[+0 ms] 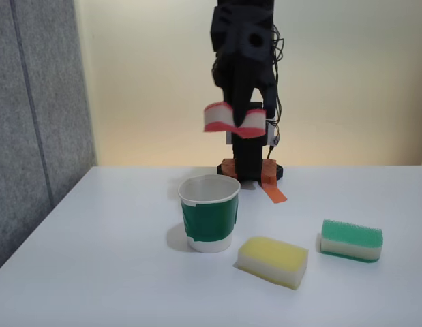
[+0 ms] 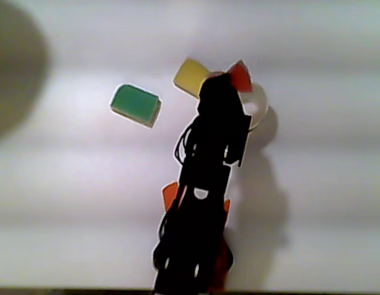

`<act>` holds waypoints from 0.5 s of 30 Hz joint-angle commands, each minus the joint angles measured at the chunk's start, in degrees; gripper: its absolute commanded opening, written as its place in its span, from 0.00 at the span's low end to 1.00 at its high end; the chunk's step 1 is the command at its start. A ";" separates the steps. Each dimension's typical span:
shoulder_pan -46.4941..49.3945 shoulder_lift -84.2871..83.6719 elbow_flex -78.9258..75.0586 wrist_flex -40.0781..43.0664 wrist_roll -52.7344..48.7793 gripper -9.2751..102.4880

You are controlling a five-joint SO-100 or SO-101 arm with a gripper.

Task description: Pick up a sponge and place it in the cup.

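your gripper [image 1: 236, 117] is clamped on the sponge [image 1: 215, 116], the one with the red top and white foam, and it's squeezed enough that the sponge bows in the middle. in the fixed view it hangs well up in the air, above and a bit behind the cup [image 1: 209, 213], not touching it. the cup stands upright on the white worktop [image 1: 95, 259], mouth open, green band round the middle.

in the other view, looking down, your arm [image 2: 205, 184] is a dark shape covering most of the cup [image 2: 258, 106], so you just get a slice of white rim sticking out on the right, with the red of the sponge [image 2: 240, 76] peeking out at the arm's tip right by that rim.

the yellow sponge [image 1: 273, 261] lies just right of the cup in the fixed view, and the green sponge [image 1: 351, 240] further right, both flat on the worktop and apart from each other.
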State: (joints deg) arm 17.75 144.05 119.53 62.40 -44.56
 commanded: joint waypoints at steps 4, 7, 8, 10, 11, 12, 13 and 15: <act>3.34 -0.26 2.90 -2.81 -3.25 0.08; 3.25 0.70 6.33 -3.25 -2.20 0.08; 2.99 1.32 7.73 -3.43 -1.67 0.08; 2.20 2.11 9.93 -3.16 -0.26 0.08; 1.76 2.46 10.81 -2.81 0.26 0.08; 1.49 2.64 11.43 -2.37 0.62 0.08; 1.32 2.72 11.95 -2.11 0.70 0.08; 1.14 2.81 12.66 -1.67 0.88 0.08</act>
State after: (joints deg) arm 19.25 145.02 131.75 59.85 -43.24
